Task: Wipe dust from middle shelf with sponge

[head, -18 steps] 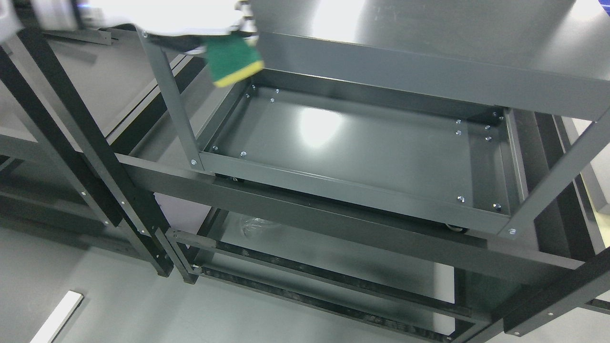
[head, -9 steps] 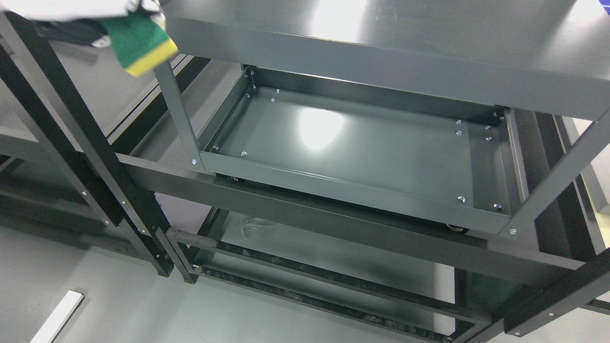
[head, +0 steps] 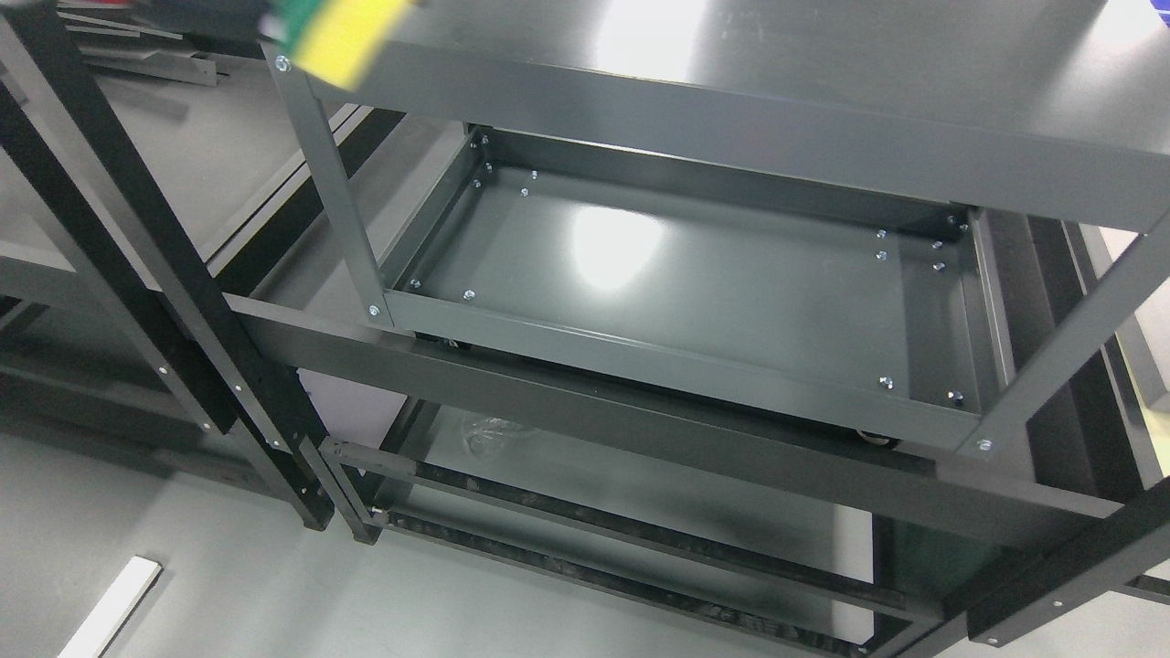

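Sponge (head: 343,37) sits blurred at the top edge, above the top-left corner of the cart's top shelf (head: 695,283), well clear of it. The left hand holds it. You're handling something light, soft, squashy: pinch its short sides.

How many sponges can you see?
1. The sponge, yellow and green, is blurred at the top left edge, over the cart's top shelf corner. Others may be hidden out of frame.

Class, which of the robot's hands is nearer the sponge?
The left, which holds it. The blurred green-and-yellow sponge sits at the picture's top edge, over the left corner of the top shelf.
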You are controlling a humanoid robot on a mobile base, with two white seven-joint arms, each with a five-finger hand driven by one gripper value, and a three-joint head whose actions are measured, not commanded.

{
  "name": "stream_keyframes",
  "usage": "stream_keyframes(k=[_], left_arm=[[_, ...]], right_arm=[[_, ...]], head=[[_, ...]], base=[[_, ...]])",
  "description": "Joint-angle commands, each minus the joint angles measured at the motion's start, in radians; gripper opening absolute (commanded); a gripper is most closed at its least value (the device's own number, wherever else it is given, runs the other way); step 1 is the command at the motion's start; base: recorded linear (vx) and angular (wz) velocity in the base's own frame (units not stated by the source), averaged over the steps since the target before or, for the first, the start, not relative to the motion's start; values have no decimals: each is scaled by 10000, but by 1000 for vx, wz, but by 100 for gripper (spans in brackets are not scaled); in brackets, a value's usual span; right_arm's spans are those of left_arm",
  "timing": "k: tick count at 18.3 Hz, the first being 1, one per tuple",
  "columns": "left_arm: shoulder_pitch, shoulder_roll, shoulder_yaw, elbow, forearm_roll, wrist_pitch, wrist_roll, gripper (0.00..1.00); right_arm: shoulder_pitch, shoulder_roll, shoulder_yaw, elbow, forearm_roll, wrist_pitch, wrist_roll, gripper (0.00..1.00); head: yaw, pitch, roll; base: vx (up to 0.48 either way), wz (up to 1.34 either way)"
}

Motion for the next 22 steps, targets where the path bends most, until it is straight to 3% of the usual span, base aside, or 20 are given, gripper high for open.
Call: stream_keyframes(k=[1, 3, 5, 7, 10, 13, 16, 18, 22], left_arm=[[2386, -6765, 74, -99, -63, 5, 128, 1], [3535, -7950, -94, 390, -936, 5, 158, 1], [4488, -7950, -841, 958, -1720, 5, 508, 1], [4965, -7950, -1856, 1357, -1754, 5, 1625, 1], [6375, -7950, -1525, 1833, -1708, 203, 2152, 1], [7617, -7950, 372, 2248, -1739, 555, 2428, 1], [8937, -7950, 3054, 2448, -1739, 2483, 2794, 1], [9170, -7950, 4866, 2449, -1739, 3086, 3759, 1], [9415, -7950, 7386, 2326, -1739, 3564, 3978, 2]], right_arm=[[1, -175, 0, -174, 0, 729, 47, 100], [1, -175, 0, -174, 0, 729, 47, 100], [1, -175, 0, -174, 0, 729, 47, 100], [1, -175, 0, -174, 0, 729, 47, 100], [1, -175, 0, -174, 0, 729, 46, 100], [1, -175, 0, -174, 0, 729, 47, 100], [1, -175, 0, -174, 0, 729, 47, 100], [1, -175, 0, -174, 0, 729, 47, 100], [1, -175, 0, -174, 0, 729, 47, 100]], head=[[0, 0, 0], [0, 0, 0], [0, 0, 0], [0, 0, 0], [0, 0, 0], [0, 0, 0], [0, 0, 0], [0, 0, 0], [0, 0, 0]], base=[[0, 0], [0, 0], [0, 0], [0, 0], [0, 0], [0, 0], [0, 0], [0, 0], [0, 0]])
